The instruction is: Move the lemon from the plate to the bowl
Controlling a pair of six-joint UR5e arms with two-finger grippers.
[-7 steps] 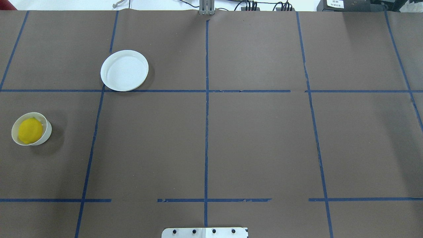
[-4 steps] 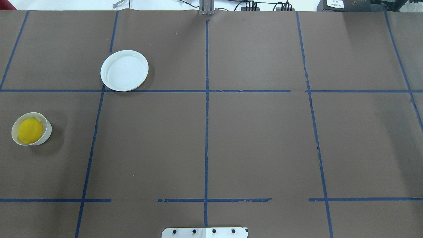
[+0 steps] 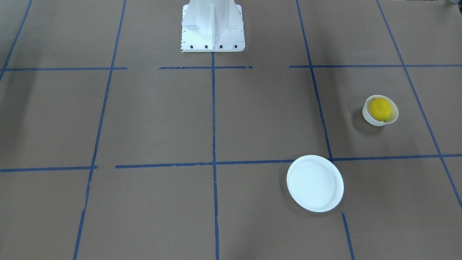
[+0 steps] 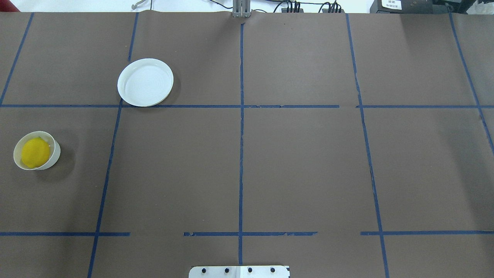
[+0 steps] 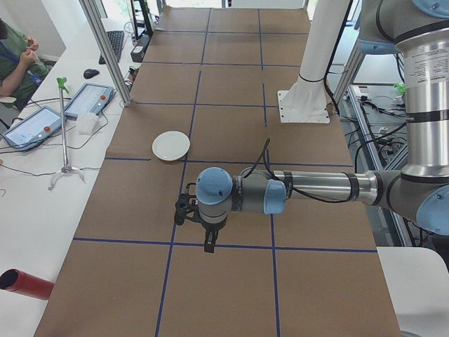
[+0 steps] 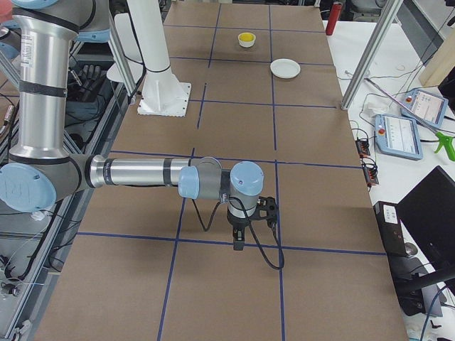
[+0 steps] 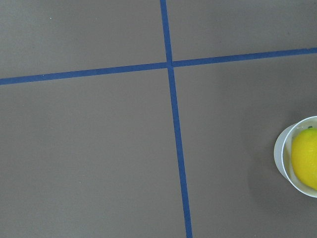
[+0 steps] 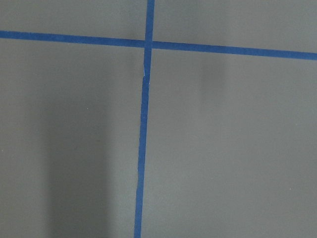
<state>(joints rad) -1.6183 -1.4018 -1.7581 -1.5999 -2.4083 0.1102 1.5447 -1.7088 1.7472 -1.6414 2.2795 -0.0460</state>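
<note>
The yellow lemon lies inside the small deep white bowl at the table's left side. It shows the same way in the front view, lemon in bowl, and at the right edge of the left wrist view. The wide flat white plate stands empty, farther back and to the right of the bowl. My left gripper and right gripper show only in the side views, held above the table; I cannot tell whether they are open or shut.
Blue tape lines cross the brown table cover. The robot's white base stands at the near middle edge. A metal post, tablets and a red cylinder are on the operators' side.
</note>
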